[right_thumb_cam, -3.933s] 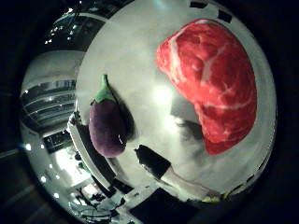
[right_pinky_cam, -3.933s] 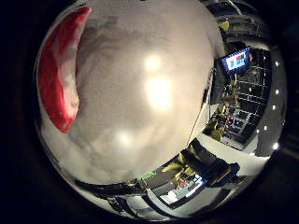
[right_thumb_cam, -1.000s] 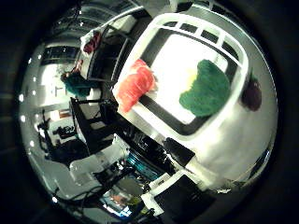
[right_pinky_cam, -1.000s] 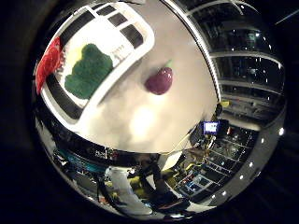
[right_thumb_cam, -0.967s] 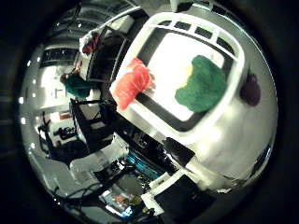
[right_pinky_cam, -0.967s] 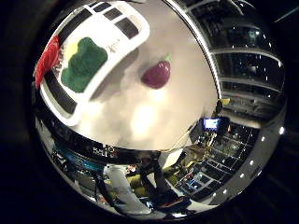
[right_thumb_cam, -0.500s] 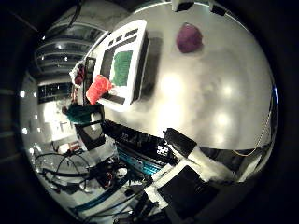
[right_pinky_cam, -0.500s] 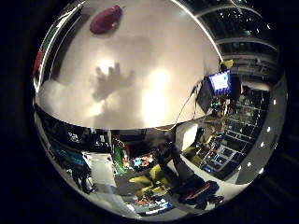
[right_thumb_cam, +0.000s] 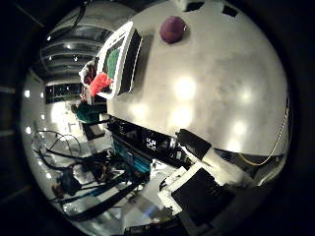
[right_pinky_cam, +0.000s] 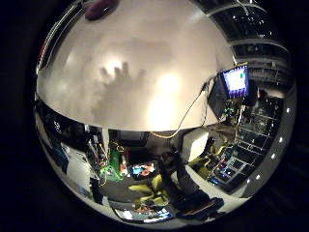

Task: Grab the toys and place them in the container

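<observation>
A purple eggplant toy (right_thumb_cam: pixel 172 29) lies on the white table (right_thumb_cam: pixel 212 88), away from the hand. Beside it, near the table's edge, stands a white container (right_thumb_cam: pixel 129 44). A green leafy toy (right_thumb_cam: pixel 112 61) and a red meat toy (right_thumb_cam: pixel 97 84) lie in it. The little finger side palm view shows the eggplant (right_pinky_cam: pixel 98 10) at the rim of the picture and the hand's shadow (right_pinky_cam: pixel 121 77) on the bare table top.
The table's edge (right_pinky_cam: pixel 116 128) runs below the shadow. Past it are a lit monitor (right_pinky_cam: pixel 237 82), shelves and cluttered room floor. Dark equipment (right_thumb_cam: pixel 148 147) sits under the table's edge near the container.
The red meat toy lay on the table close to the palm 3.9 s ago; now it lies in the container. The camera has since swung away over the table.
</observation>
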You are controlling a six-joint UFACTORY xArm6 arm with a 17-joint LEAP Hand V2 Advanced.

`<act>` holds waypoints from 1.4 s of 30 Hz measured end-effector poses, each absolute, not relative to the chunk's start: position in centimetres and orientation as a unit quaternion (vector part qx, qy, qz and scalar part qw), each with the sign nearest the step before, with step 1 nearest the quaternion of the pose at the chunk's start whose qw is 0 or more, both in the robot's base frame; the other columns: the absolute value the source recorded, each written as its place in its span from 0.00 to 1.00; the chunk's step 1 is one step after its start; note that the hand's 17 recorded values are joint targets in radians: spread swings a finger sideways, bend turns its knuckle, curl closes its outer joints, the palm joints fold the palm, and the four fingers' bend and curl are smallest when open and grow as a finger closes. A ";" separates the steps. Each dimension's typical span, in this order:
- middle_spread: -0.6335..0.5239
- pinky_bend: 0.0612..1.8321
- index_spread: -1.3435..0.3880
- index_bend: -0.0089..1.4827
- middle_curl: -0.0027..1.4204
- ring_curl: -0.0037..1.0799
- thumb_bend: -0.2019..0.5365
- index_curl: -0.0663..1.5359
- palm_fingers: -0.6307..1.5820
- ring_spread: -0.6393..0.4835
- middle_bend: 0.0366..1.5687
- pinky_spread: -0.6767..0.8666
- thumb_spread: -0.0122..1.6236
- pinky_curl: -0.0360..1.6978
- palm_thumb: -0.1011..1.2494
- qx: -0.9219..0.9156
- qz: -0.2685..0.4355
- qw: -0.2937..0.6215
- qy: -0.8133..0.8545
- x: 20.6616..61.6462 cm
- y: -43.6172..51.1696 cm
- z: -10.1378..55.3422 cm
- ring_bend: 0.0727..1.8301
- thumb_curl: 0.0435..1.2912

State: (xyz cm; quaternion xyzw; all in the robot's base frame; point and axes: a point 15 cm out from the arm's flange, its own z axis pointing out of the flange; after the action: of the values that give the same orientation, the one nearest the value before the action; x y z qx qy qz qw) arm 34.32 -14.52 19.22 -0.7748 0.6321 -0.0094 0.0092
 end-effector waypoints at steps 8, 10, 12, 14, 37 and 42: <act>0.59 0.23 0.57 0.10 0.23 0.24 0.24 0.19 0.33 0.73 0.12 0.71 0.59 0.19 0.61 -0.775 -0.047 0.037 0.629 38.6 -14.6 18.4 0.13 0.23; 0.59 0.24 0.57 0.10 0.23 0.24 0.24 0.19 0.32 0.72 0.12 0.71 0.59 0.19 0.60 -0.782 -0.060 0.048 0.619 40.4 -13.2 18.2 0.13 0.23; 0.59 0.24 0.57 0.10 0.23 0.25 0.24 0.19 0.32 0.72 0.12 0.71 0.59 0.19 0.60 -0.789 -0.066 0.058 0.608 42.2 -11.3 18.2 0.13 0.23; 0.59 0.24 0.57 0.11 0.24 0.25 0.23 0.19 0.32 0.72 0.12 0.71 0.59 0.19 0.59 -0.794 -0.064 0.067 0.601 43.9 -9.4 18.1 0.13 0.22; 0.59 0.25 0.57 0.11 0.24 0.25 0.24 0.20 0.33 0.71 0.12 0.71 0.59 0.19 0.55 -0.828 -0.022 0.053 0.558 57.0 -3.2 9.8 0.13 0.22; 0.55 0.24 0.58 0.11 0.24 0.26 0.24 0.20 0.41 0.62 0.15 0.69 0.58 0.19 0.56 -0.829 -0.019 0.049 0.557 58.2 -3.5 8.4 0.18 0.22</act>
State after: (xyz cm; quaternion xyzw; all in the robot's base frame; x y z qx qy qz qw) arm 58.20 -3.55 8.44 -0.8286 0.5573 -0.0187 0.0494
